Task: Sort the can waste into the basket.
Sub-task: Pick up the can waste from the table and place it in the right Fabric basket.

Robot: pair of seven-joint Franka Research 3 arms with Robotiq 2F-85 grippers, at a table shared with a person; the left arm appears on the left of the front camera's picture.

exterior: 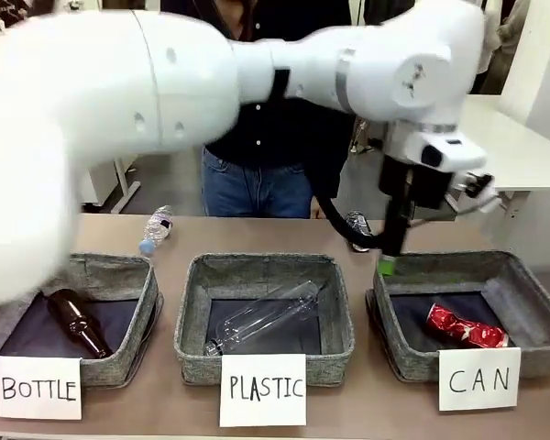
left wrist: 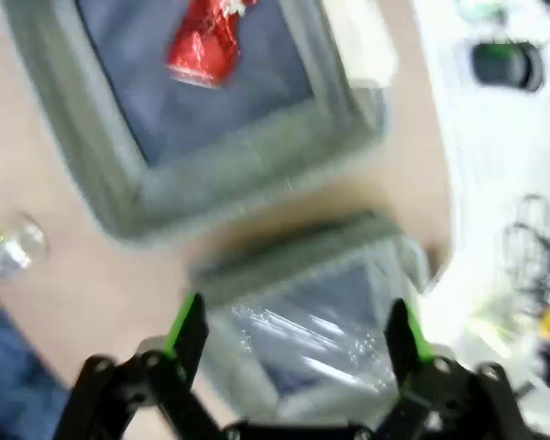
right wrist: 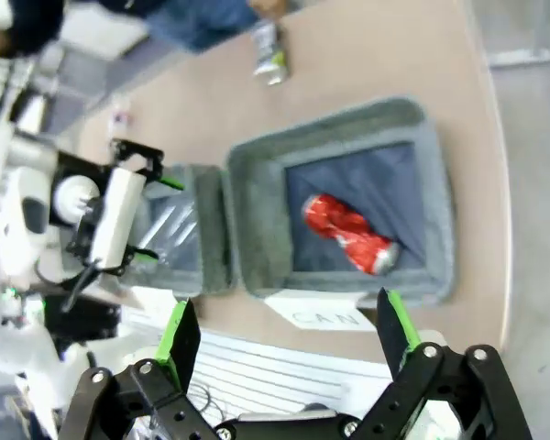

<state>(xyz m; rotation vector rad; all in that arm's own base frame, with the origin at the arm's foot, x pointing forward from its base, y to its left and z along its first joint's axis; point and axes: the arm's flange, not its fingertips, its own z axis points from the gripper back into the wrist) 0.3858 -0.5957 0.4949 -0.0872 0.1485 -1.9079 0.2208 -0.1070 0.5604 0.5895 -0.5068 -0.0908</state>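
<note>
A dented red can (exterior: 466, 327) lies in the grey basket (exterior: 528, 282) carded "CAN" at the right. My left gripper (exterior: 387, 264) hangs open and empty over the basket's left rim, its arm reaching across from the left. In the left wrist view the red can (left wrist: 206, 41) rests in the basket (left wrist: 247, 174) beyond the open left gripper (left wrist: 298, 335). A dark can (exterior: 357, 225) lies on the table behind the basket. From high above, the open right gripper (right wrist: 286, 335) looks down on the red can (right wrist: 348, 234), the basket (right wrist: 257, 220), the dark can (right wrist: 270, 50) and the left gripper (right wrist: 160, 220).
The middle basket (exterior: 191, 316) carded "PLASTIC" holds a clear bottle (exterior: 266, 316). A brown bottle (exterior: 76, 323) lies in the left basket (exterior: 145, 293) carded "BOTTLE". Another clear bottle (exterior: 156, 227) lies on the table behind. A person (exterior: 257, 174) stands at the far side.
</note>
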